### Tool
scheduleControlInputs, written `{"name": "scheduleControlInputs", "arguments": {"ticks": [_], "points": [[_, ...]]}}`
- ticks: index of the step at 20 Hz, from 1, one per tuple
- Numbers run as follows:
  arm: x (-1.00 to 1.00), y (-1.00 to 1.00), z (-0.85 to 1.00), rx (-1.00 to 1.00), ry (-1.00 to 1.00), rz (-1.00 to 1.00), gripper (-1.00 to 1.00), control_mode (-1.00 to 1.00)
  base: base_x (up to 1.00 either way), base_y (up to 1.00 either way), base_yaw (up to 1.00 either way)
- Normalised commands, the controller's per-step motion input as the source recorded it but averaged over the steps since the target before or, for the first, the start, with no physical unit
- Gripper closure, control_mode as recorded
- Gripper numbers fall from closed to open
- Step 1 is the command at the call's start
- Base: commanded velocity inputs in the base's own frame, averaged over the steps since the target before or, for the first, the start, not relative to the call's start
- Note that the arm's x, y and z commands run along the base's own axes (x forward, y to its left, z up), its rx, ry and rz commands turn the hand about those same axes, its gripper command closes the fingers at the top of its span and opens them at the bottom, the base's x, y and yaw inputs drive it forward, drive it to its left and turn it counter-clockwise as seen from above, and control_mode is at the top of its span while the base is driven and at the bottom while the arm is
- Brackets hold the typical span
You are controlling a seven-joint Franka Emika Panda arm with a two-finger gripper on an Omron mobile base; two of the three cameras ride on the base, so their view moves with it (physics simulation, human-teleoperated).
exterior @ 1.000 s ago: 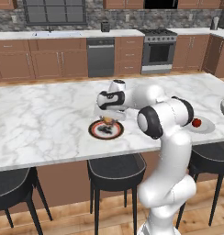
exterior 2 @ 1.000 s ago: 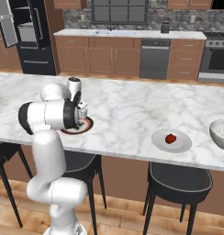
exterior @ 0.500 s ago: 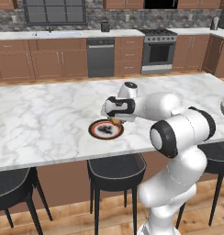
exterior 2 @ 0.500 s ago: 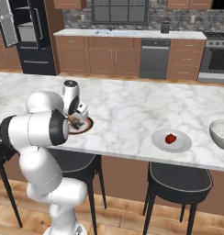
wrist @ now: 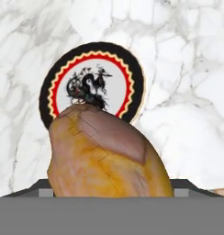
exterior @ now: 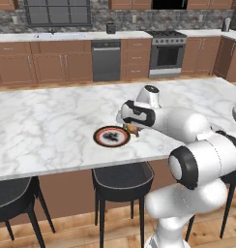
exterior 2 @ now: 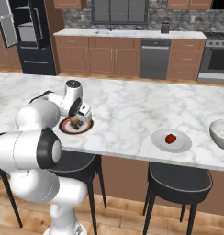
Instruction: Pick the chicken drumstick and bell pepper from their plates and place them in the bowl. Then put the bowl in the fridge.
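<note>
The fridge stands far back at the left with a door open, well apart from the worktop, so the last leg is a long one. On the worktop the bowl sits at the far right end, with the grey plate and the pepper on it between the bowl and the arm. The patterned plate lies near the worktop's front edge, bare in the hand view.

The gripper hangs just above that plate's right rim with its jaws set wide around the drumstick, which is off the plate and carried between them.

The risk, as I judge it, is the carry: the drumstick is a rounded, uneven lump, and a swing along the worktop to the bowl could let it twist or slip out, dropping it on the marble or the floor. A low path could also clip the grey plate and knock the pepper off.

The fingertips are hidden behind the meat in the hand view, so where they bear on it cannot be told. In both base views the drumstick is a small brown patch under the hand. The bowl is cut by the frame edge, its inside only partly seen.
</note>
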Motion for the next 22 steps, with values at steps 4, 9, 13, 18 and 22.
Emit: {"name": "scheduleControlInputs", "arguments": {"ticks": [4, 9, 13, 18, 22], "points": [[-0.53, -0.31, 0.39, 0.0, 0.0, 0.03, 1.0, -1.0, 0.0, 0.0, 0.0], [-0.56, -0.22, 0.21, -0.06, -0.02, 0.01, 1.0, -1.0, 0.0, 0.0, 0.0], [-0.57, -0.13, 0.0, -0.13, -0.17, 0.0, 1.0, -1.0, 0.0, 0.0, 0.0], [-0.46, -0.19, 0.0, -0.1, -0.1, -0.01, 1.0, -1.0, 0.0, 0.0, 0.0], [-0.31, -0.17, 0.0, -0.01, -0.02, 0.0, 1.0, -1.0, 0.0, 0.0, 0.0]]}}
